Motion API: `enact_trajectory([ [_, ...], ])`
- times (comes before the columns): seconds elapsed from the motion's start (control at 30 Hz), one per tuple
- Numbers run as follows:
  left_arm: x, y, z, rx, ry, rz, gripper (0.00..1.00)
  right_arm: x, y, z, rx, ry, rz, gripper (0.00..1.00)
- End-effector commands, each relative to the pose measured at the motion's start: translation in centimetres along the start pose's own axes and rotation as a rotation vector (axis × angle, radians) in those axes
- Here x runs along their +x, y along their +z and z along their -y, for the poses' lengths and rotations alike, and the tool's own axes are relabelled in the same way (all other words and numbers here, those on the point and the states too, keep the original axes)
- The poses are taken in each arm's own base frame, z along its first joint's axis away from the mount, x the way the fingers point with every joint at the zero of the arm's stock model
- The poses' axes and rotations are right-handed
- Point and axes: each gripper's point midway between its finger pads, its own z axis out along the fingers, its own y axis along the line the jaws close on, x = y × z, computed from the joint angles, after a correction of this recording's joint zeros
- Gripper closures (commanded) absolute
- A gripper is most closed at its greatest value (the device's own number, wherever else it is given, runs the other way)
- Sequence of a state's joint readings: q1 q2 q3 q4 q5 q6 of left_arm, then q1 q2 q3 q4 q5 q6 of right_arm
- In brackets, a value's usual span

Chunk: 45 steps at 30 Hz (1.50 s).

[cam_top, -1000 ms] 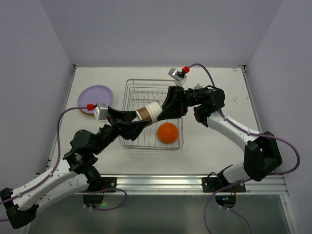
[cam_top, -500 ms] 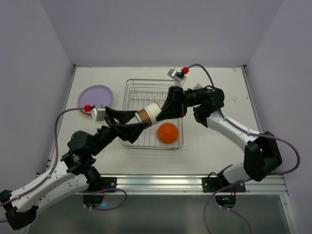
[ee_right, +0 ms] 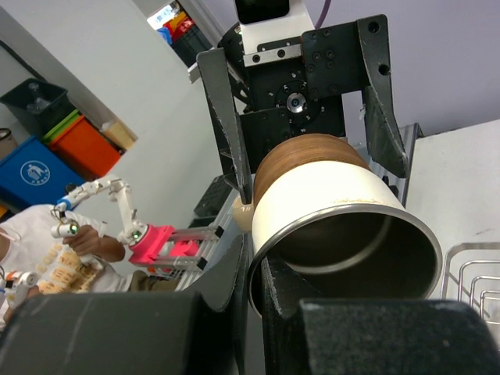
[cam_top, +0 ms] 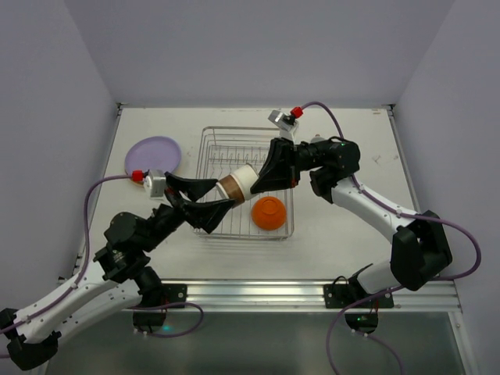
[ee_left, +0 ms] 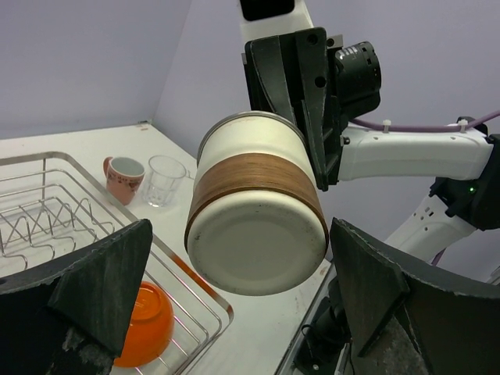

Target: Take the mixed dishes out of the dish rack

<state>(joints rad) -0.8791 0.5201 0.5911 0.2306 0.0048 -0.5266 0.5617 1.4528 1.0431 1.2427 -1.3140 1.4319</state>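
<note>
No legible lettering anywhere, only an unreadable white round emblem on a blue bin (ee_right: 48, 184)

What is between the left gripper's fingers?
The cream cup, gripped at its rim by the right gripper; the left wrist view shows both left fingers clear of it.

The dish rack (cam_top: 234, 144) sits mid-table (cam_top: 344, 125). The bowl (cam_top: 269, 212) lies in its 5 o'clock corner, and the cup (cam_top: 238, 181) hangs above its middle. The plate (cam_top: 152, 156) lies at the rack's 9 o'clock. Outside the rack, the mug (ee_left: 123, 178) stands at the glass's (ee_left: 165, 180) 9 o'clock.
</note>
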Motion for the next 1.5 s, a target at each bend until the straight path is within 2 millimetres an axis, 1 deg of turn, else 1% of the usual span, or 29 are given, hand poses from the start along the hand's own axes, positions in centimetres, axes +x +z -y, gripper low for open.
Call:
enact_trajectory([
  [0.0, -1.6, -0.2, 0.7, 0.015, 0.033, 0.031, 0.00, -1.0, 0.2, -1.6, -0.022, -0.092, -0.003, 1.00],
  [0.13, -1.9, -0.6, 1.2, 0.040, 0.069, 0.027, 0.00, -1.0, 0.2, -1.2, -0.014, -0.085, -0.002, 1.00],
  [0.33, -2.1, -1.3, 1.1, 0.034, 0.084, 0.027, 0.00, -1.2, 0.2, -0.4, 0.008, -0.068, 0.002, 1.00],
  [0.37, -2.1, -1.4, 1.1, 0.032, 0.087, 0.026, 0.00, -1.3, 0.2, 0.0, 0.029, -0.026, 0.010, 1.00],
  [0.43, -2.2, -1.6, 1.2, 0.037, 0.094, 0.033, 0.00, -1.6, 0.3, 0.1, 0.058, -0.077, 0.021, 1.00],
  [0.47, -2.3, -1.8, 1.2, 0.039, 0.095, 0.037, 0.00, -1.7, 0.2, 1.7, 0.123, -0.057, 0.040, 1.00],
  [0.53, -2.3, -1.9, 1.2, 0.039, 0.098, 0.038, 0.00, -2.7, 0.1, 1.7, 0.208, -0.100, 0.074, 1.00],
  [0.57, -2.4, -2.0, 1.2, 0.039, 0.100, 0.042, 0.00, -2.1, -0.4, 3.1, 0.285, -0.082, 0.065, 1.00],
  [0.6, -2.4, -2.0, 1.2, 0.037, 0.100, 0.041, 0.00, -3.0, -0.6, 3.0, 0.339, -0.107, 0.102, 1.00],
  [0.63, -2.4, -2.0, 1.1, 0.036, 0.103, 0.038, 0.00, -2.6, -0.9, 3.4, 0.374, -0.077, 0.097, 1.00],
  [0.67, -2.4, -2.0, 1.1, 0.034, 0.103, 0.037, 0.00, -2.7, -1.2, 3.6, 0.402, -0.103, 0.097, 1.00],
  [0.7, -2.3, -2.0, 1.0, 0.031, 0.104, 0.035, 0.00, -3.5, -1.4, 3.7, 0.451, -0.120, 0.123, 1.00],
  [0.73, -2.2, -2.1, 0.9, 0.026, 0.106, 0.033, 0.00, -3.0, -1.9, 4.4, 0.499, -0.082, 0.118, 1.00],
  [0.77, -2.3, -2.1, 0.9, 0.022, 0.107, 0.033, 0.00, -4.0, -2.4, 4.9, 0.562, -0.115, 0.148, 1.00],
  [0.83, -2.1, -2.1, 0.7, 0.015, 0.109, 0.026, 0.00, -3.5, -3.4, 5.9, 0.662, -0.066, 0.148, 1.00],
  [0.9, -2.2, -2.1, 0.6, 0.011, 0.110, 0.028, 0.00, -4.2, -4.2, 6.4, 0.740, -0.079, 0.162, 1.00],
  [0.93, -2.1, -2.2, 0.6, 0.011, 0.110, 0.026, 0.00, -3.9, -5.4, 7.7, 0.835, -0.045, 0.170, 1.00],
  [0.97, -2.1, -2.2, 0.6, 0.011, 0.112, 0.026, 0.00, -3.9, -6.2, 8.3, 0.894, -0.043, 0.171, 1.00],
  [1.0, -2.0, -2.2, 0.6, 0.010, 0.112, 0.023, 0.00, -4.7, -7.1, 8.4, 0.960, -0.045, 0.189, 1.00],
  [1.03, -2.0, -2.1, 0.5, 0.008, 0.112, 0.021, 0.00, -4.1, -9.2, 9.9, 1.108, -0.004, 0.198, 1.00],
  [1.07, -1.9, -2.0, 0.4, 0.006, 0.113, 0.017, 0.00, -4.0, -10.3, 10.8, 1.176, 0.004, 0.191, 1.00],
  [1.1, -1.7, -1.9, 0.4, 0.003, 0.113, 0.011, 0.00, -4.4, -11.3, 10.9, 1.237, 0.004, 0.200, 1.00],
  [1.13, -1.4, -1.8, 0.2, -0.001, 0.113, 0.001, 0.00, -3.8, -13.6, 11.7, 1.379, 0.025, 0.202, 1.00],
  [1.17, -1.2, -1.6, 0.1, -0.004, 0.113, -0.006, 0.00, -4.1, -14.7, 12.3, 1.444, 0.029, 0.199, 1.00],
  [1.23, -0.8, -1.3, -0.1, -0.010, 0.113, -0.022, 0.00, -3.1, -16.6, 12.9, 1.555, 0.060, 0.160, 1.00],
  [1.27, -0.7, -1.2, -0.2, -0.014, 0.113, -0.027, 0.00, -2.9, -18.0, 13.8, 1.639, 0.062, 0.144, 1.00],
  [1.3, -0.5, -1.1, -0.3, -0.017, 0.113, -0.032, 0.00, -3.0, -18.6, 14.0, 1.680, 0.062, 0.137, 1.00],
  [1.4, -0.2, -0.9, -0.4, -0.022, 0.116, -0.043, 0.00, -1.8, -21.5, 15.3, 1.846, 0.085, 0.057, 1.00],
  [1.47, -0.2, -0.9, -0.4, -0.021, 0.117, -0.045, 0.00, -0.9, -23.4, 15.8, 1.942, 0.106, -0.004, 1.00],
])
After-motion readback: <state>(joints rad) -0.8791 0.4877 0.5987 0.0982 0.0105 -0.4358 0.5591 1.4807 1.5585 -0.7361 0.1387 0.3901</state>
